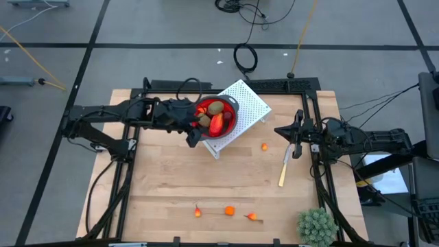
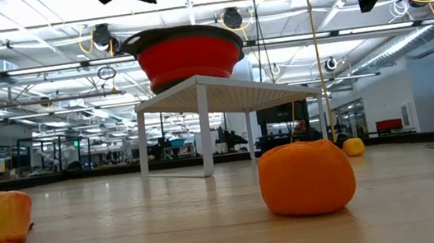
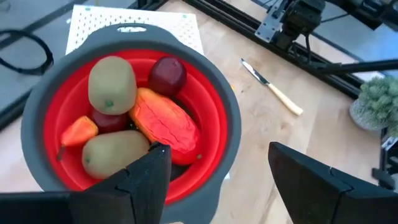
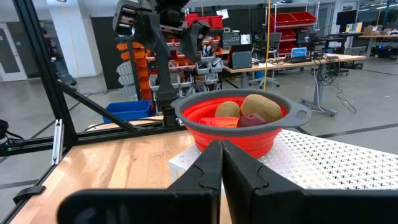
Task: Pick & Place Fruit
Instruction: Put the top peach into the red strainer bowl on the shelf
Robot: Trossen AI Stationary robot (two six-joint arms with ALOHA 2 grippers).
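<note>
Fruit (image 3: 163, 121) fills bowl (image 3: 37, 118); low view hides it.

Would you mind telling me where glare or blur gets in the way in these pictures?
Low view: bright ceiling lights leave the grippers overhead as dark shapes, and the near orange fruit looks soft. Left wrist view: the left gripper is dark but, like the bowl, fairly sharp. High view: evenly lit.

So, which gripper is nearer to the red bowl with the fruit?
The left gripper: it hovers open at the red bowl's rim, over the white rack. The right gripper waits shut farther off, beyond the rack's far side.
</note>
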